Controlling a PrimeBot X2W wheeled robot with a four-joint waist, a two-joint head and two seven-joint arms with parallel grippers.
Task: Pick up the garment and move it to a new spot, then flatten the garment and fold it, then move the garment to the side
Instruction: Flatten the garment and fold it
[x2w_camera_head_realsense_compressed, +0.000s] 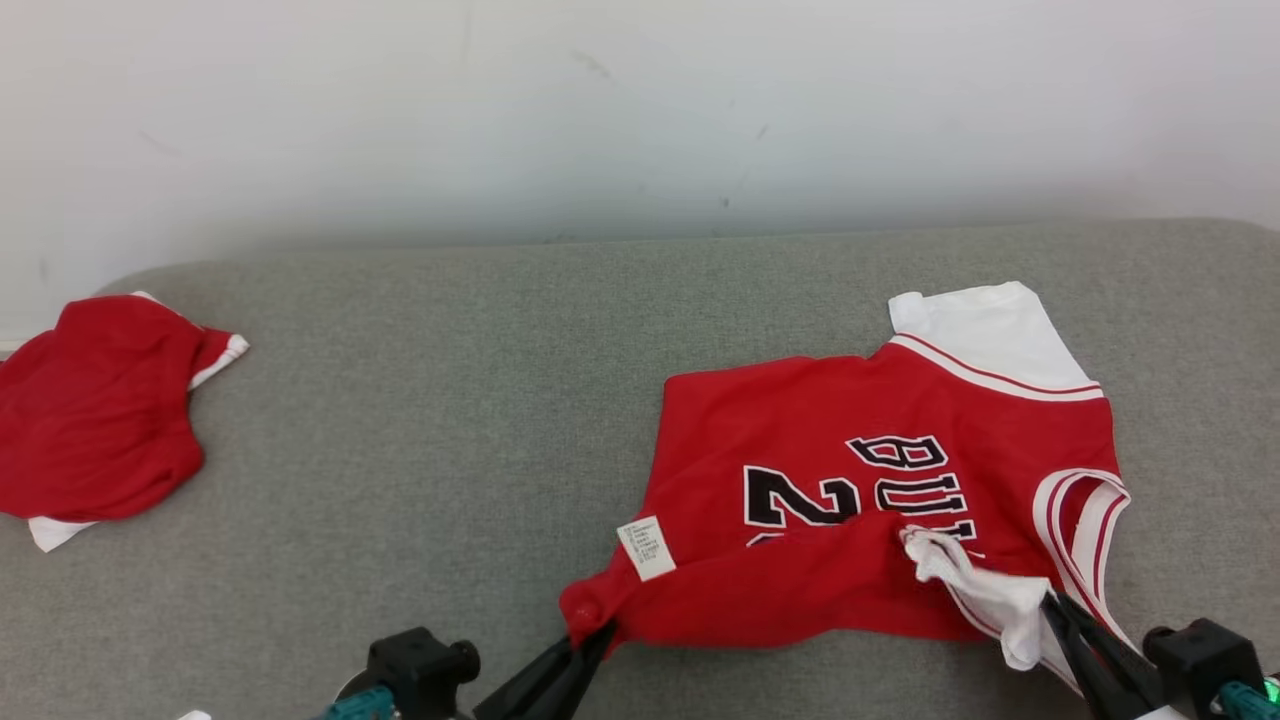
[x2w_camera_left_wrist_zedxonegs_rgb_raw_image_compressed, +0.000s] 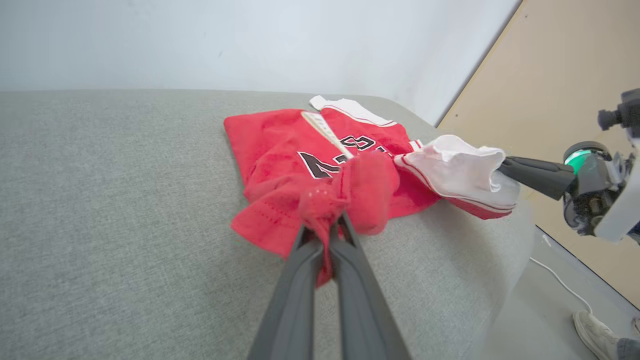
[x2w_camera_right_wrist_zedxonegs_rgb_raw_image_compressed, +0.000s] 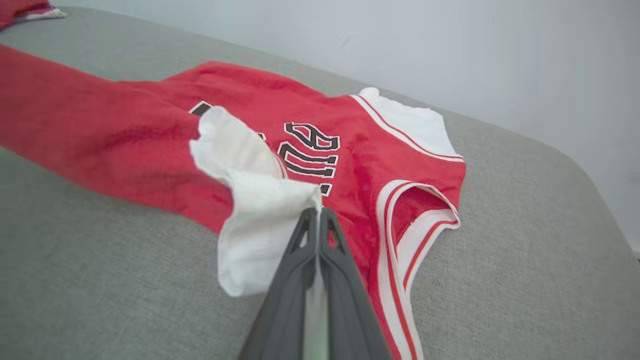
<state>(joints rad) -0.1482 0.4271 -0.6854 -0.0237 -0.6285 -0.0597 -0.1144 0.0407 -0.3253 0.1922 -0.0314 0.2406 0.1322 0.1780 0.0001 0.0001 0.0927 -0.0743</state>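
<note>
The garment (x2w_camera_head_realsense_compressed: 880, 470) is a red basketball jersey with white trim and black lettering, lying on the right half of the grey couch surface (x2w_camera_head_realsense_compressed: 450, 420). My left gripper (x2w_camera_head_realsense_compressed: 598, 632) is shut on a bunched red corner at the jersey's near left; the left wrist view has that red cloth (x2w_camera_left_wrist_zedxonegs_rgb_raw_image_compressed: 325, 200) pinched between my fingers (x2w_camera_left_wrist_zedxonegs_rgb_raw_image_compressed: 300, 280). My right gripper (x2w_camera_head_realsense_compressed: 1050, 600) is shut on a white sleeve flap at the near right, which hangs from the closed tips (x2w_camera_right_wrist_zedxonegs_rgb_raw_image_compressed: 316, 212) in the right wrist view. The jersey's near edge is folded back over the lettering.
A second red and white garment (x2w_camera_head_realsense_compressed: 95, 415) lies crumpled at the far left of the couch. A white wall (x2w_camera_head_realsense_compressed: 640, 110) rises behind. The couch's right end drops to a floor (x2w_camera_left_wrist_zedxonegs_rgb_raw_image_compressed: 545, 310) where a cable and a person's shoe (x2w_camera_left_wrist_zedxonegs_rgb_raw_image_compressed: 597, 335) lie.
</note>
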